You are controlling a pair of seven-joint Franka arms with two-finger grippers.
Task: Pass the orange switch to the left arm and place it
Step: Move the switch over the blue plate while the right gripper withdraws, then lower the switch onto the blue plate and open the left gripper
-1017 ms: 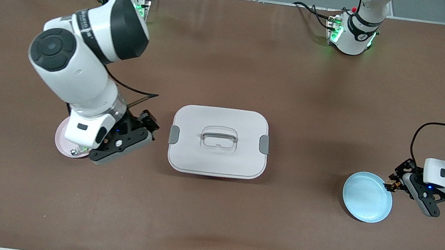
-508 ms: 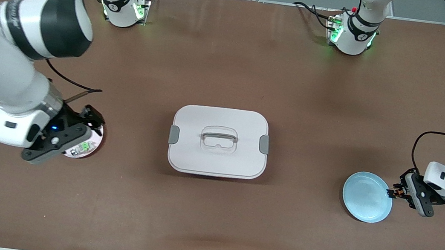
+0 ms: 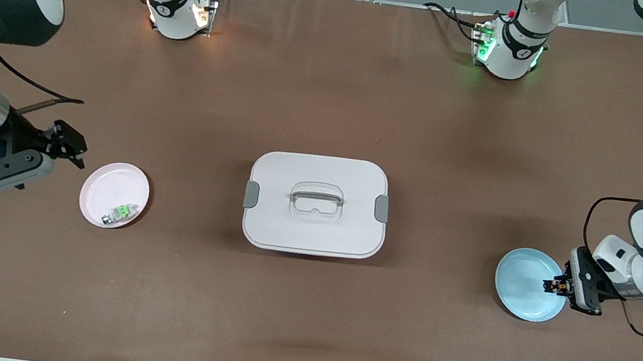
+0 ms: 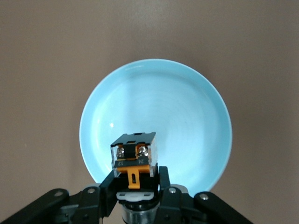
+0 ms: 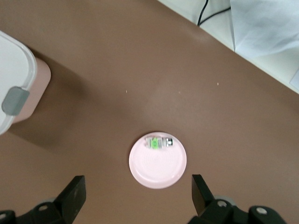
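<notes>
The orange switch [image 3: 553,285] is a tiny black block with an orange face, held in my shut left gripper [image 3: 556,286] over the rim of the blue plate [image 3: 524,291] at the left arm's end of the table. In the left wrist view the switch [image 4: 134,156] sits between the fingers of the left gripper [image 4: 135,179], above the blue plate [image 4: 177,116]. My right gripper [image 3: 72,148] is open and empty, up beside the pink plate [image 3: 109,187]. The white box [image 3: 316,204] stands at the table's middle, apart from both grippers.
A small green-and-white component [image 3: 121,214] lies on the pink plate; it also shows in the right wrist view [image 5: 159,142] on that plate [image 5: 158,168], off the open right gripper [image 5: 138,193]. A box corner with a grey clip [image 5: 14,100] shows there too.
My right arm has swung from over the pink plate toward the right arm's end of the table, uncovering the plate. My left gripper has moved with the switch over the blue plate's rim.
</notes>
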